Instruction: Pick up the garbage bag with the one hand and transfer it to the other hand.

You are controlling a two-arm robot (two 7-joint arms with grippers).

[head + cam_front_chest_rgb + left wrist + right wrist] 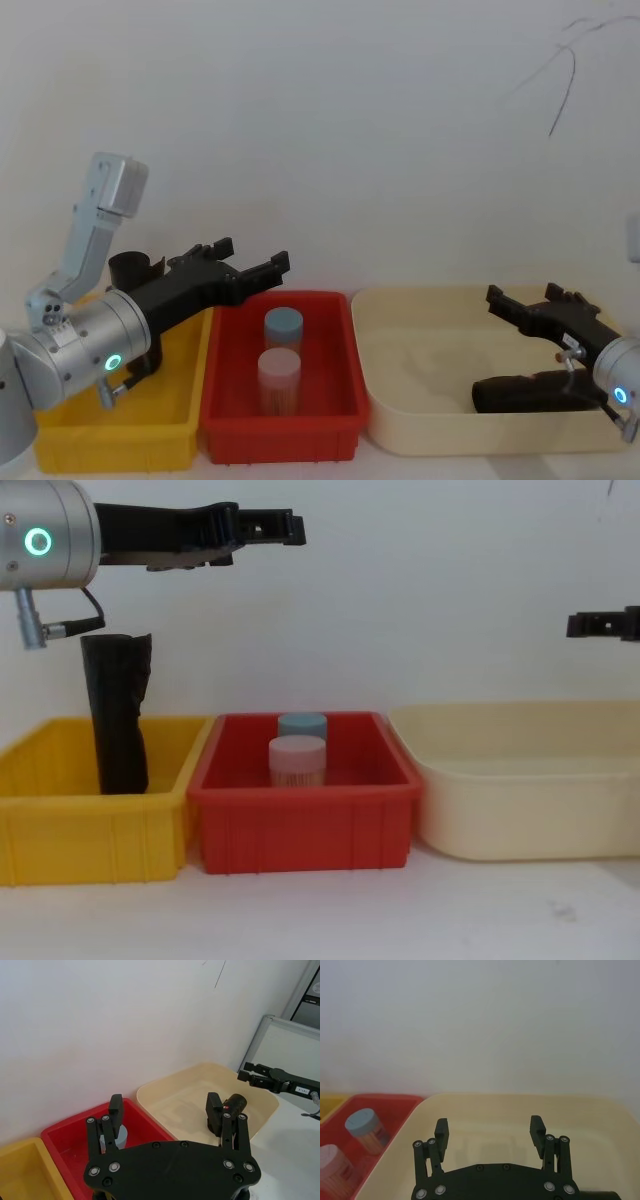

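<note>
Reaching out level in the chest view, the left gripper (268, 522) shows hard-edged black fingers held apart and empty. Below and behind it, under the arm's silver wrist, the garbage bag (115, 730) stands upright in the yellow bin (90, 830). It is a tall, narrow matt black roll of crinkly film with a ragged, wider top, clear of the fingers. Lower down, ahead of the fingertips, the glossy red bin (300, 830) holds a blue-lidded jar (302, 723) and a pink-lidded jar (297, 748), both round. Beyond sits a smooth cream tub (500, 820). All three containers rest on the white worktop (500, 910).

In the head view, the bag's wrinkled top pokes up behind the left gripper's base. The right gripper (522, 298) hangs spread over the cream tub, with a dark rounded object (525, 393) lying beneath it.

In the left wrist view, the left gripper's fingers (116, 1110) stand wide with nothing between them. The red bin's corner and the tub lie ahead.

In the right wrist view, the right gripper's flat pads (537, 1131) are parallel and well apart, empty, above the tub's pale floor.
</note>
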